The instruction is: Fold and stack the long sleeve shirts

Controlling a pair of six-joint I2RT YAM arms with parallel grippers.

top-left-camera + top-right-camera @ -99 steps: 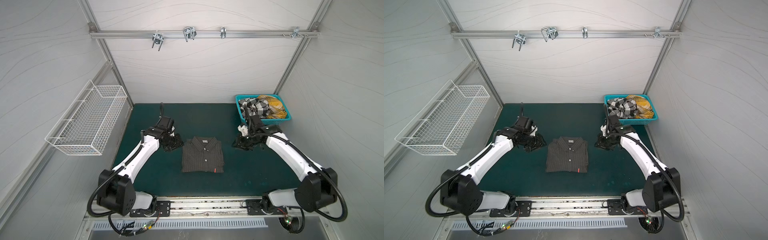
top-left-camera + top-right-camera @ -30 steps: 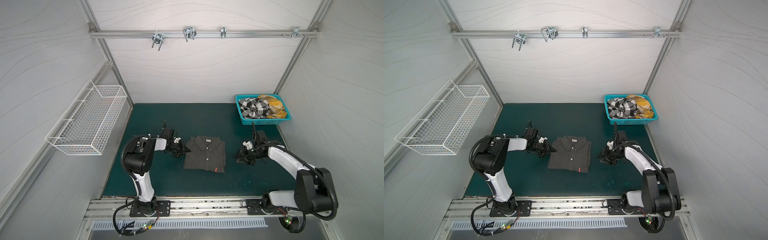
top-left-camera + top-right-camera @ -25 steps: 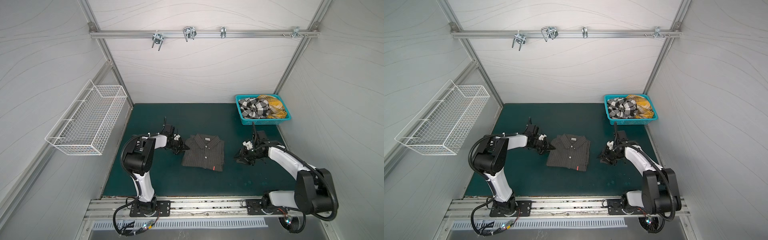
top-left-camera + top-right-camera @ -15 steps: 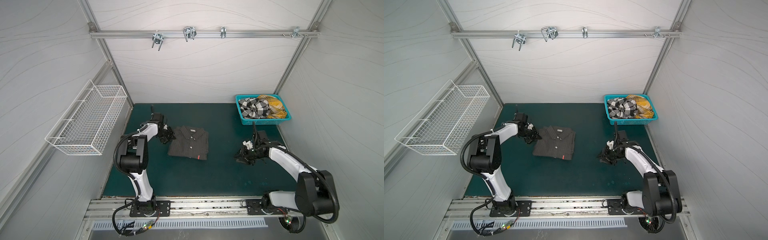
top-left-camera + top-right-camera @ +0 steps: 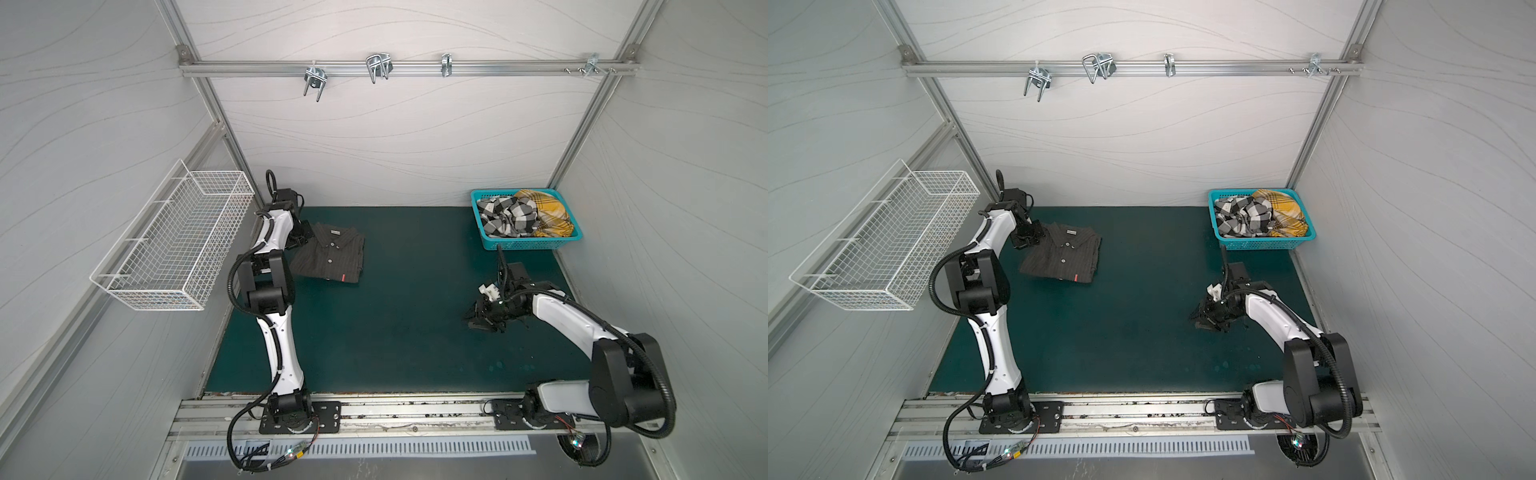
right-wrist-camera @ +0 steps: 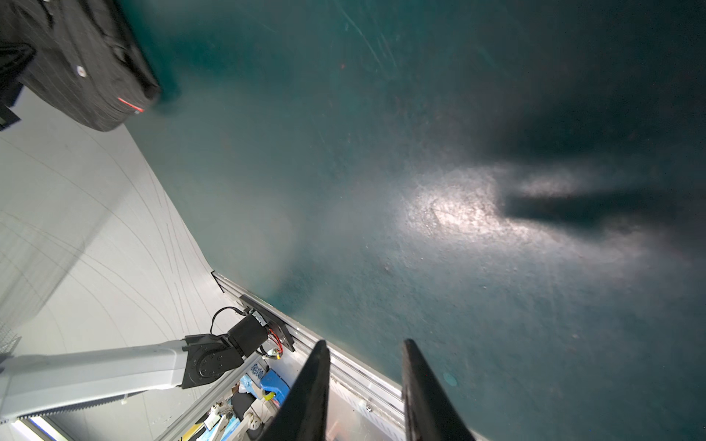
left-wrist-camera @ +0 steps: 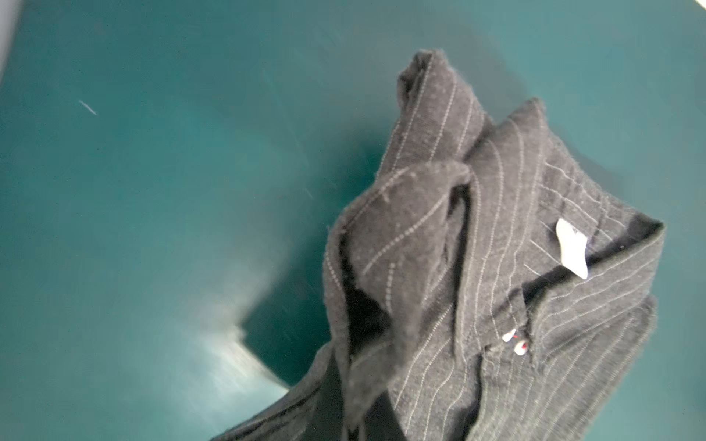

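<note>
A: Containers first. What sat in the teal plastic lattice basket (image 5: pixel 525 244)?
B: Two crumpled shirts. The black-and-white check shirt (image 5: pixel 505 216) filled its left part and the mustard-yellow plaid shirt (image 5: pixel 548 210) its right part. They touched and were heaped above the rim. The basket stood at the far right corner of the dark green table mat (image 5: pixel 415 316).
A: Any other container?
B: A white wire basket (image 5: pixel 178 245) hung on the left wall, off the mat.
A: And the third shirt?
B: The dark charcoal pinstriped shirt (image 5: pixel 330 257) lay folded on the far left of the mat. Its collar pointed to the back wall, its buttons faced up, and a red hem tag showed on its near edge. It was well apart from the teal basket, and both top views showed it (image 5: pixel 1063 255).
A: Left gripper (image 5: pixel 301 239)?
B: It was at the shirt's left edge, by the shoulder, with its jaws closed on the cloth and pinching that edge. In the left wrist view the pinstriped shirt (image 7: pixel 496 267) bunched up toward the camera, and the fingertips showed at the bottom edge.
A: Right gripper (image 5: pixel 478 322)?
B: It was low over bare mat on the right, nearer the front than the teal basket and well apart from every shirt. The right wrist view showed the right gripper (image 6: pixel 365 341) partly open, a narrow gap between two black fingers. Nothing was between them and no contact was seen. The pinstriped shirt (image 6: pixel 76 68) showed at a distance in that view.
</note>
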